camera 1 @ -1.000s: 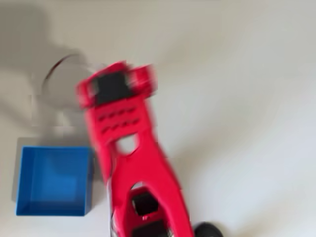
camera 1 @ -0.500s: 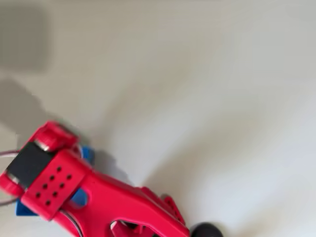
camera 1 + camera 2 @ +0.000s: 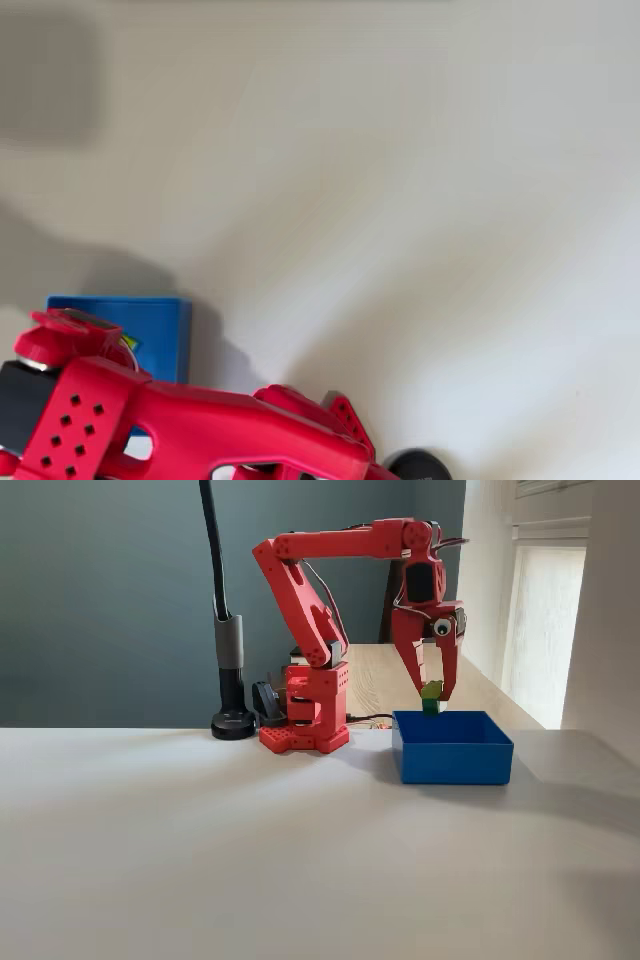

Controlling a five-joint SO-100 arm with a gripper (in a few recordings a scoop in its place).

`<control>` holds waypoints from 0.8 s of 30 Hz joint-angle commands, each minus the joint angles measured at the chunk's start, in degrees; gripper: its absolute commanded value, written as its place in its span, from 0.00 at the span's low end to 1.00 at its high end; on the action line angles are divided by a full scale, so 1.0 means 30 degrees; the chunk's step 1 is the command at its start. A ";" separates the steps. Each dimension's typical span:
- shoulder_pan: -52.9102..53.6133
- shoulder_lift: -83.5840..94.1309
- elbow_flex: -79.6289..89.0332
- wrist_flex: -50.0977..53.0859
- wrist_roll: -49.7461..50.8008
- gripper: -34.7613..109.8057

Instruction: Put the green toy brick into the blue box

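In the fixed view my red gripper (image 3: 432, 694) points straight down, shut on the green toy brick (image 3: 432, 696), which hangs just above the rim of the blue box (image 3: 452, 750). The brick's lime top shows between the fingertips, over the box's back half. In the overhead view the red arm (image 3: 180, 420) lies across the lower left and hides most of the blue box (image 3: 165, 320). A small sliver of green (image 3: 130, 343) peeks out beside the wrist.
A black pole on a round base (image 3: 233, 723) stands left of the arm's red base (image 3: 305, 730), and that round base (image 3: 418, 465) sits at the overhead view's bottom edge. The white tabletop (image 3: 400, 200) stretches wide in front and to the left.
In the overhead view the arm has swung from the upper middle down to the left, ending over the blue box and covering most of it.
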 commanded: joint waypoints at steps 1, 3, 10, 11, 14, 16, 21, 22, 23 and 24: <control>-0.0674 0.0967 0.0967 -0.1377 -0.0264 0.24; -0.0762 0.0820 0.1641 -0.2432 -0.0762 0.24; -0.0645 -0.2900 -0.0293 -0.2900 -0.0059 0.24; -0.0615 -0.3398 -0.0732 -0.2783 0.0059 0.24; -0.0645 -0.4658 -0.1611 -0.2666 0.0059 0.24; -0.0703 -0.5098 -0.1963 -0.2666 -0.0088 0.24; -0.0850 -0.5215 -0.2695 -0.1934 -0.0205 0.37; -0.0908 -0.5215 -0.2871 -0.1582 -0.0264 0.39; -0.0908 -0.5215 -0.3018 -0.1260 -0.0264 0.40; -0.0908 -0.5215 -0.3193 -0.0967 -0.0264 0.41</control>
